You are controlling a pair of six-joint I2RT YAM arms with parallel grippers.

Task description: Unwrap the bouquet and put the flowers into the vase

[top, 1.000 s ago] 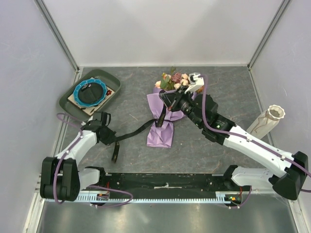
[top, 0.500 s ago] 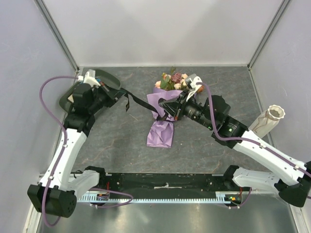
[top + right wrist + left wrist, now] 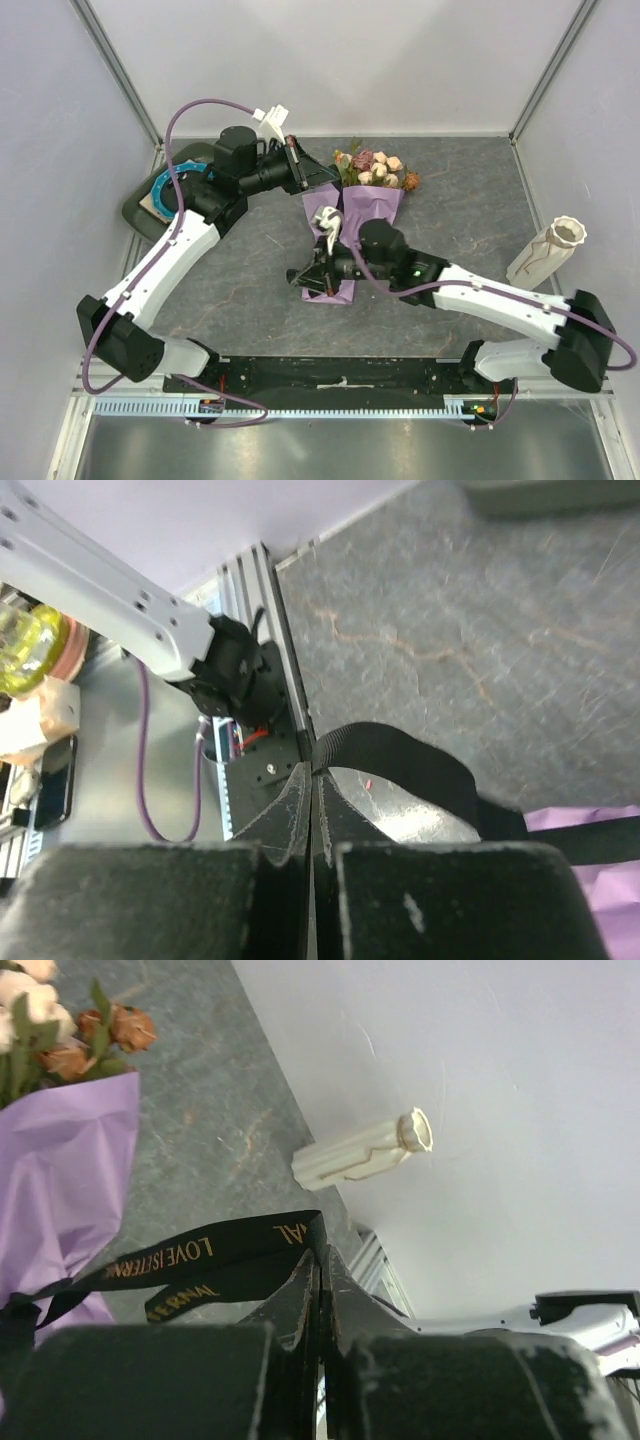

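On grey marbled table (image 3: pixel 250 290), white walls (image 3: pixel 330 60), left fingers (image 3: pixel 300 1300) and right fingers (image 3: pixel 290 810) pinching ribbon (image 3: pixel 200 1255)

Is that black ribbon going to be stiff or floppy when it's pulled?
Probably floppy: the ribbon sags and folds between the bouquet and the left gripper. Likely thin and light: the right gripper also pinches it with jaws nearly touching.
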